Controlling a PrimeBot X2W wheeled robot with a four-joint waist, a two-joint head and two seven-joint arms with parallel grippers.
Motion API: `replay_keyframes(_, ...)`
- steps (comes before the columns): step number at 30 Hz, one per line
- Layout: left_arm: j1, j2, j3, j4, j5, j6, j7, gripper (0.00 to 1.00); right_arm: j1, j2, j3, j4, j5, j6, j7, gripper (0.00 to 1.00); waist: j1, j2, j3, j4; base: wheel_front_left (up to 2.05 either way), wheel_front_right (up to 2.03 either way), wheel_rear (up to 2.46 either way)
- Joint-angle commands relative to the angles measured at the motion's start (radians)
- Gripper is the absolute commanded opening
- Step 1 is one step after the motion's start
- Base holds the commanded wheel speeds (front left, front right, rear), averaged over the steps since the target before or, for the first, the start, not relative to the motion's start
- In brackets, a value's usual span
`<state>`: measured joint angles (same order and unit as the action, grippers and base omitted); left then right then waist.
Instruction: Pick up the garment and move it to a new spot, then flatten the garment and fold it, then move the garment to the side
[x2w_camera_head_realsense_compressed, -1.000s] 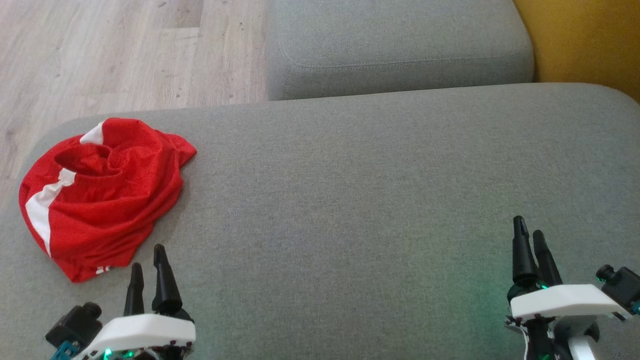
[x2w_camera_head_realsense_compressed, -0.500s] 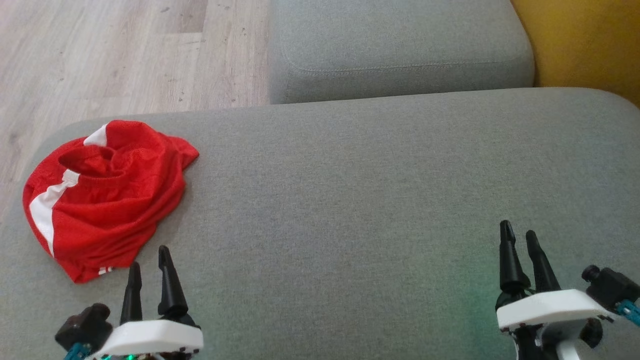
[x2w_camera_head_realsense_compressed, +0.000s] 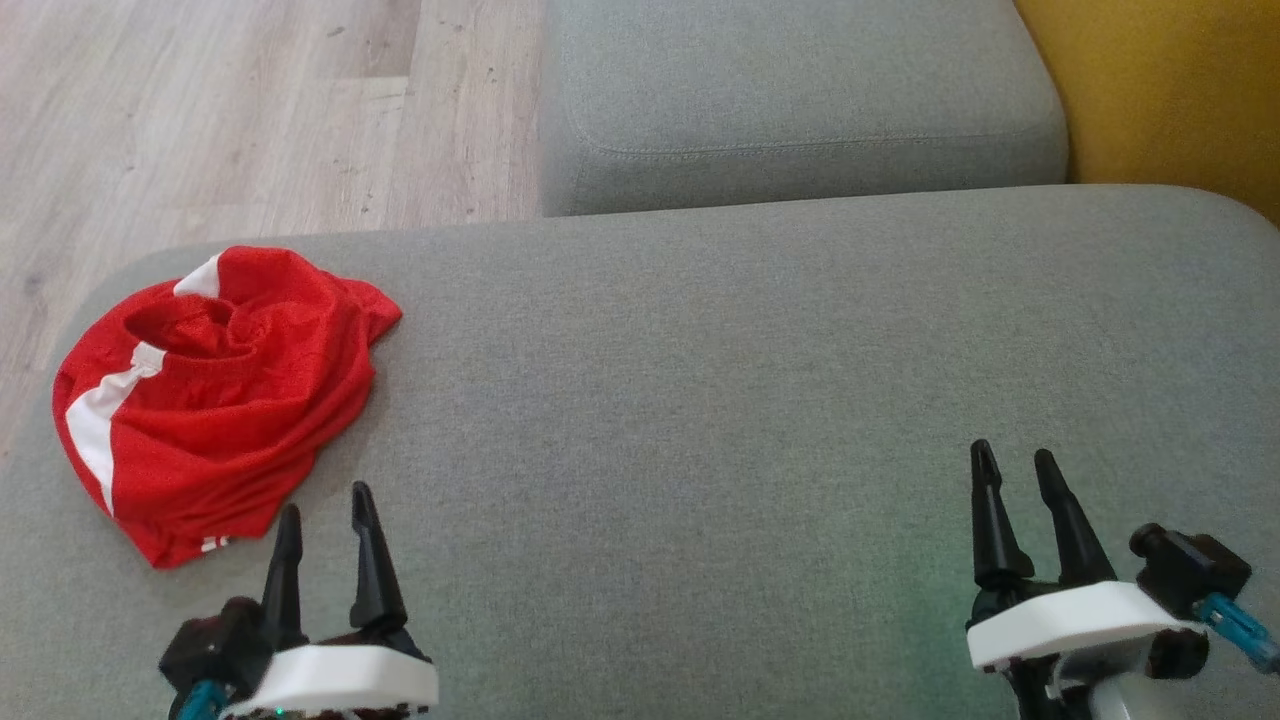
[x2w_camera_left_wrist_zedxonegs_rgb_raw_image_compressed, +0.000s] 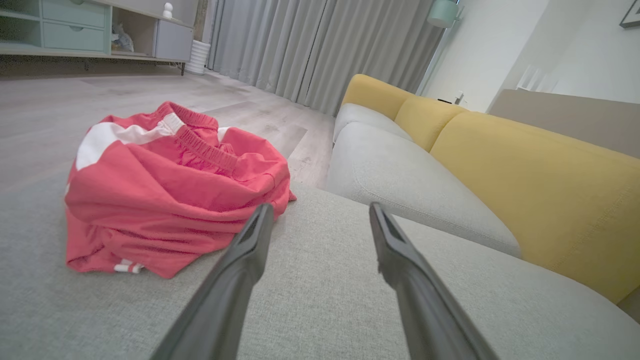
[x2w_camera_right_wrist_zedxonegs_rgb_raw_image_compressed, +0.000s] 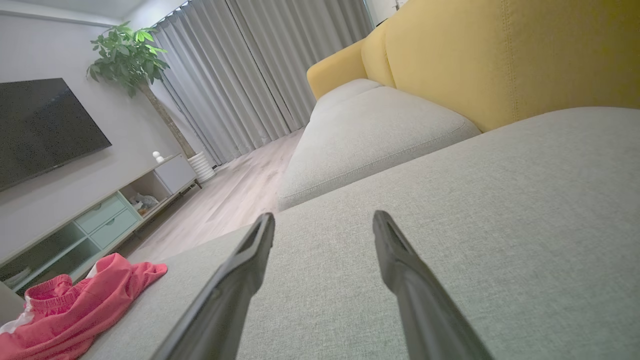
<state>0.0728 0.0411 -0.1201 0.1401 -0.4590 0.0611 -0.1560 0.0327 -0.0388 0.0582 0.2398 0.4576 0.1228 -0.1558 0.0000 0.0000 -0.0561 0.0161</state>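
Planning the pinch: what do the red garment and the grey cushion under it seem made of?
Red garment: thin, limp fabric, probably a synthetic sports knit; it slumps in soft folds, with a ribbed elastic waistband and white panels. Grey cushion: matte woven upholstery over padding, judging by its flecked weave and rounded edges.

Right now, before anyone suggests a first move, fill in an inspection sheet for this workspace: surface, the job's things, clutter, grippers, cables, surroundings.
Surface: grey fabric sofa cushion, smooth.
Job's things: red garment with white stripes, crumpled in a heap at the cushion's left end, elastic waistband on top.
Clutter: nothing seen.
Grippers: left gripper open, close to the garment's near edge, holding nothing; right gripper open above bare cushion, far from the garment.
Cables: teal fitting at the right wrist camera; nothing trailing seen.
Surroundings: second grey cushion, yellow backrest, wood floor, grey curtains, television, potted plant.
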Motion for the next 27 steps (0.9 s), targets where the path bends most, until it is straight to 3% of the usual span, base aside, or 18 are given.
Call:
replay_keyframes(1, -0.016, 0.007, 0.012, -0.047, 0.048, -0.001, -0.021, 1.0, -0.029, -0.01, 0.025, -0.041, -0.047, 0.006, -0.02, 1.0, 0.0, 0.0, -0.003, 0.0, 0.0, 0.0, 0.0)
replay_keyframes(14, 0.002, 0.008, -0.003, -0.056, 0.186, 0.034, -0.056, 1.0, -0.01, -0.01, 0.036, -0.034, -0.205, 0.007, -0.056, 1.0, 0.0, 0.0, -0.018, 0.007, 0.0, 0.0, 0.0)
replay_keyframes(27, 0.017, 0.009, -0.02, -0.043, 0.334, 0.06, -0.094, 1.0, -0.001, -0.011, 0.002, 0.052, -0.384, 0.008, -0.094, 1.0, 0.0, 0.0, -0.033, 0.012, 0.0, 0.0, 0.0)
